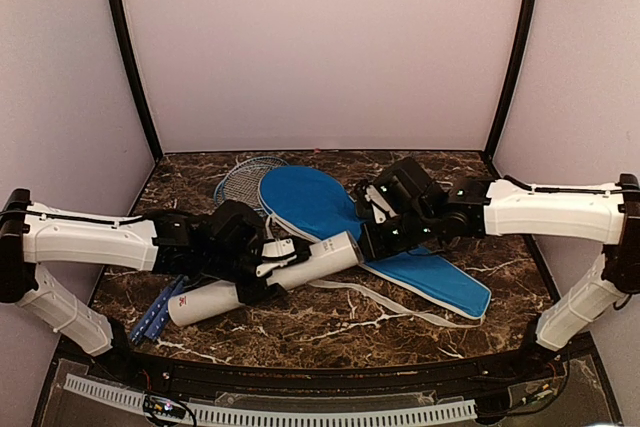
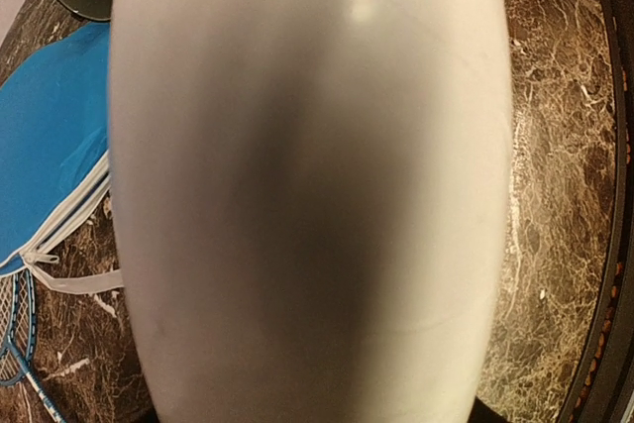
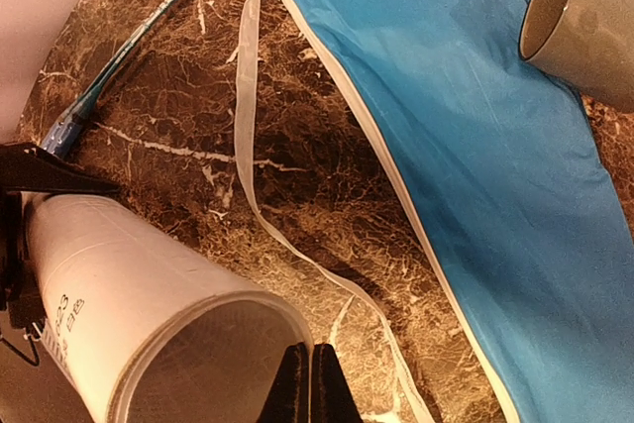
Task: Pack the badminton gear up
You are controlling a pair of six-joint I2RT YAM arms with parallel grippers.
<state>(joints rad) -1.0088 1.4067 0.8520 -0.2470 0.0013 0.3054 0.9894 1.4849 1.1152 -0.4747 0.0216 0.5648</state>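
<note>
The marble table (image 1: 330, 332) carries everything, and by my reckoning little of the packing is finished.

The blue bag (image 1: 310, 197) is the biggest piece. It lies flat on a slant, its round end toward the middle of the back edge and its narrow end toward the near right corner. Its white strap (image 3: 248, 146) trails loose over the marble toward the near edge. I can't tell whether the zip is undone.

The rackets (image 1: 240, 184) are outside the bag. Their heads show just beside the bag's round end on the back-left side, and their blue handles point to the near left corner. I judge they have yet to go in.

My left pincer (image 1: 268, 269) is clenched round the middle of the white tube (image 1: 325, 255), which slants from the near left corner toward the table's centre with its open mouth facing the bag.

My right pincer (image 3: 310, 388) hovers right at that mouth, fingertips pressed together with nothing visible between them.

The cap (image 3: 580, 22) is off and rests on the bag, well apart from the tube.

I see no shuttlecocks, and the tube's dim inside doesn't show whether they're loaded. Left to do, as I judge it: cap the tube, then bag the rackets.
</note>
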